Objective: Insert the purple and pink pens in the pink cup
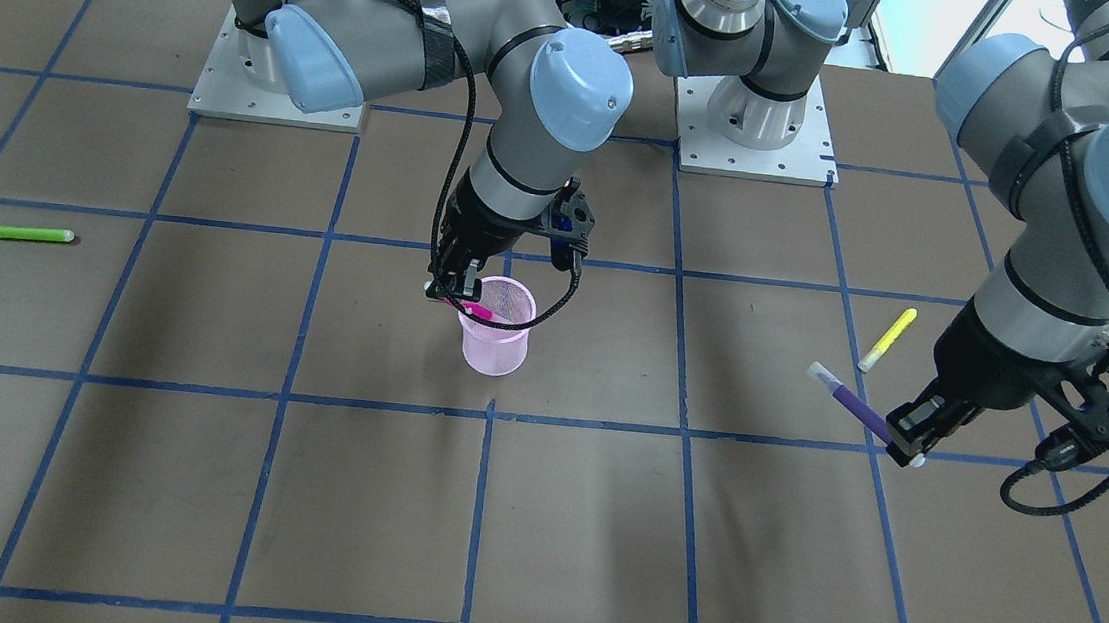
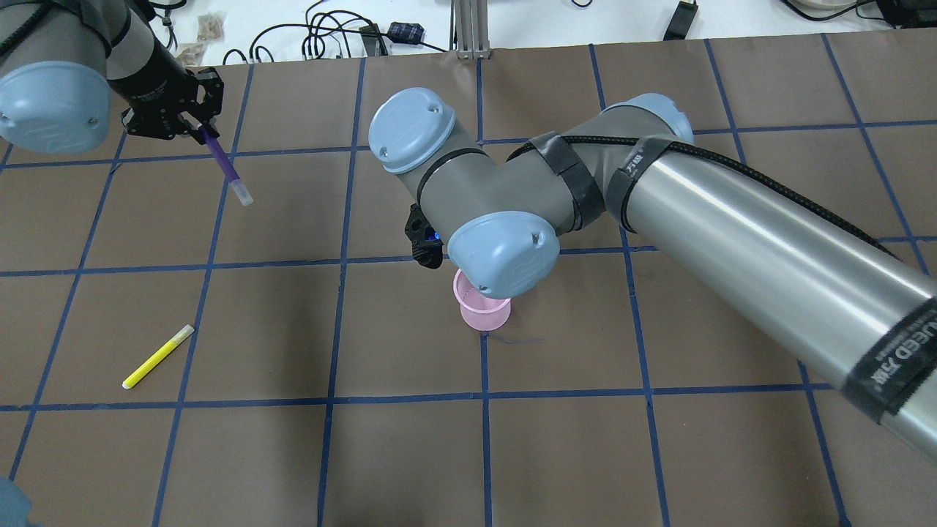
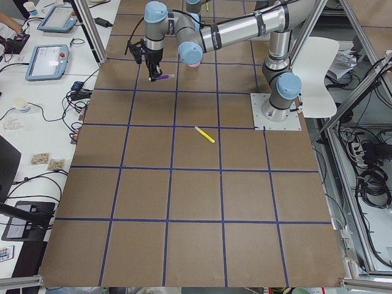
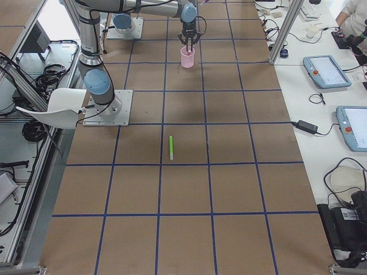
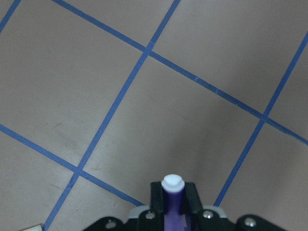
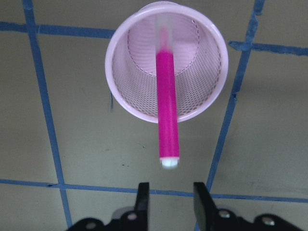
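Note:
The pink mesh cup (image 1: pixel 495 336) stands upright near the table's middle. The pink pen (image 6: pixel 166 115) leans inside it, its white-tipped end sticking out over the rim; it looks blurred in the right wrist view. My right gripper (image 6: pixel 172 190) is open just above the cup (image 6: pixel 144 96), not touching the pen; in the front-facing view it (image 1: pixel 451 292) hovers at the cup's rim. My left gripper (image 1: pixel 908 438) is shut on the purple pen (image 1: pixel 853 403) and holds it above the table, far off to the robot's left. The purple pen (image 5: pixel 173 185) points back and inward out of the fingers.
A yellow pen (image 1: pixel 888 339) lies on the table near the left gripper. A green pen (image 1: pixel 17 232) lies far out on the robot's right side. The brown table has a blue tape grid. The right arm's wrist hides part of the cup (image 2: pixel 483 311) from overhead.

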You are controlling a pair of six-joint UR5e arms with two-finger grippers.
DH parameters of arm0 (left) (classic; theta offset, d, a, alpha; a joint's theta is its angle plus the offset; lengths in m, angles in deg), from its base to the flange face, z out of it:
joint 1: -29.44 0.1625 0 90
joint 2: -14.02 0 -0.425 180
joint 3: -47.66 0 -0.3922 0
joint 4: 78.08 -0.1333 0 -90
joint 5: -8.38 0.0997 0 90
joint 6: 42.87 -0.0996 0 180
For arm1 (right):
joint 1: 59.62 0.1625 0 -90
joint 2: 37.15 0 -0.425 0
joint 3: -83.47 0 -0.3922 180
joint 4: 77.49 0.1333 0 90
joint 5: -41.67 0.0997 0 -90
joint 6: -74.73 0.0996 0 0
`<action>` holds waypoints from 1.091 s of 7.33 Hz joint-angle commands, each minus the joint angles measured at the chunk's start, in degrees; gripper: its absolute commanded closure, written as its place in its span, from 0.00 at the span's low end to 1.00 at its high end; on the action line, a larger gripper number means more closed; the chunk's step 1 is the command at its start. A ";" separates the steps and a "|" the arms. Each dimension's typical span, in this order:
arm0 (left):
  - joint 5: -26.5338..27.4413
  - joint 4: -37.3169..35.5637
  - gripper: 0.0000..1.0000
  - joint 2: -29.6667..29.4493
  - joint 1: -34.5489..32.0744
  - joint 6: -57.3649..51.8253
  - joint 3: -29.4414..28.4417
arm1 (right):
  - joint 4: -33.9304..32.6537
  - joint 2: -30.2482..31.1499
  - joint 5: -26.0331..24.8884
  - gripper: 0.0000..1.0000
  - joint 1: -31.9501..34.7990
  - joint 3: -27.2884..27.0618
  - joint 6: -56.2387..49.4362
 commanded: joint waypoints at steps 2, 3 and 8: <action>0.15 -3.62 1.00 1.46 -3.78 3.08 2.27 | -0.03 1.91 0.42 0.00 -2.04 0.55 -0.95; 0.85 -9.82 1.00 2.34 -6.67 7.01 4.72 | 0.84 3.57 1.47 0.00 -5.88 2.29 -2.70; 6.74 -12.87 1.00 1.91 -20.99 24.93 7.30 | 9.25 15.61 18.76 0.00 -30.75 3.20 0.41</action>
